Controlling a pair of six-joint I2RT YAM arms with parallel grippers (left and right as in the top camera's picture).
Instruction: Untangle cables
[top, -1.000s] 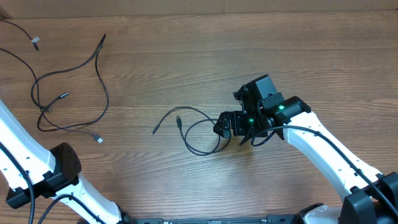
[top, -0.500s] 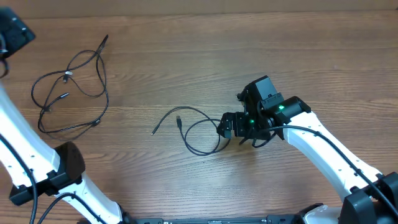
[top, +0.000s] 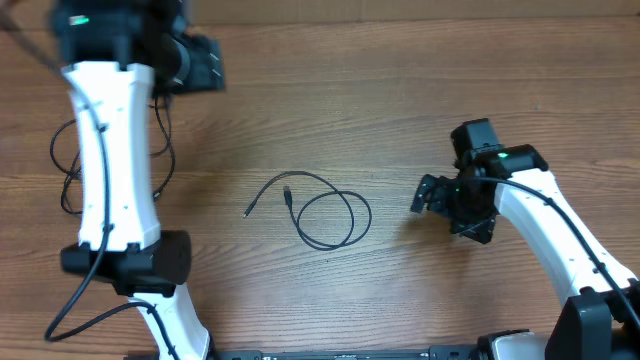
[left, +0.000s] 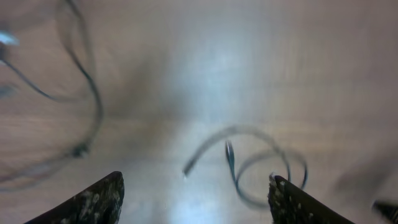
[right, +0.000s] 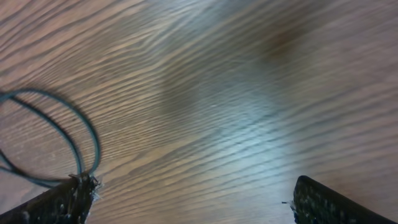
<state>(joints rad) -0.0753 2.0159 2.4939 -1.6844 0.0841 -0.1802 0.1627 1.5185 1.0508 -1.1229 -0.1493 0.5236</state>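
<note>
The left gripper and right gripper stood wide, empty. A low left pass risked snagging the cable bundle and dragging it onto the looped cable.

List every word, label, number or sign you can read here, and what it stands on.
None readable: no text shows on the wooden table, the cables, the left arm or the right arm. Both wrist views are too blurred to show any.
</note>
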